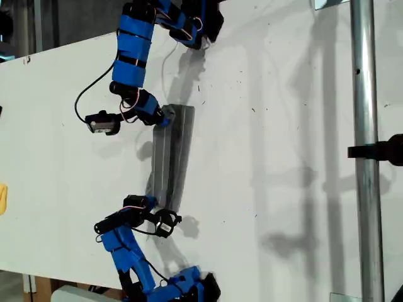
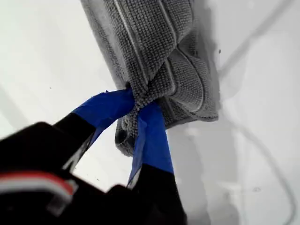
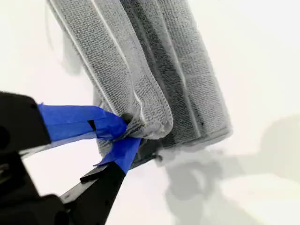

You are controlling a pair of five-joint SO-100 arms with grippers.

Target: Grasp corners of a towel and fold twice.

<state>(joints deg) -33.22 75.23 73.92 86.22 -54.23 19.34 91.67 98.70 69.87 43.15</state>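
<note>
Towel (image 1: 172, 157): grey cloth with thin white stripes, seen in the exterior view as a narrow folded strip on the white table (image 1: 283, 157), running between the two blue arms, near the middle of the view. Layers are bunched and lifted at both ends.

First tool (image 2: 137, 108): blue-taped tips pressed together on a gathered end of the towel (image 2: 159, 56); cloth is puckered at the pinch, with a folded end hanging just beyond it.

Second tool (image 3: 127, 129): blue-taped tips closed on an upper fold of the towel (image 3: 154, 75) near its end; lower layers hang beneath, off the table (image 3: 262, 56).

Which arm in the exterior view carries which tool cannot be told. One arm's tool (image 1: 162, 117) is seen at the strip's upper end, the other's (image 1: 165, 219) at its lower end, both touching the cloth.

Metal pole (image 1: 365, 151): upright at the exterior view's right, well apart from the towel.
</note>
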